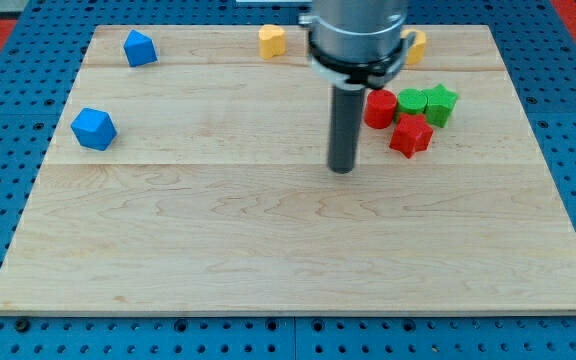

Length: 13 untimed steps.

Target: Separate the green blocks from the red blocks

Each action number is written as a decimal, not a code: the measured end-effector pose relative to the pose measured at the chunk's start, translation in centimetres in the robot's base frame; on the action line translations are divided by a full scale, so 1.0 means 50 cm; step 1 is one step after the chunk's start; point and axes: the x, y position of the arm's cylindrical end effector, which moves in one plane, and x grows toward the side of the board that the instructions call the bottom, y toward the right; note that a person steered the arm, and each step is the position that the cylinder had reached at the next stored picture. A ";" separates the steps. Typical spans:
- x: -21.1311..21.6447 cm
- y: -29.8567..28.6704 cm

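A red cylinder, a green block, a green star-shaped block and a red star-shaped block sit clustered and touching at the view's right, in the upper half of the board. My tip rests on the wooden board to the lower left of the cluster, a short gap from the red cylinder and the red star. The rod rises straight up from it into the grey arm body.
Two blue blocks lie at the view's left, one near the top edge and one lower. A yellow block sits at the top middle. Another yellow block is partly hidden behind the arm.
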 end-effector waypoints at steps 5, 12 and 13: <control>-0.069 0.404; -0.157 0.086; -0.152 0.087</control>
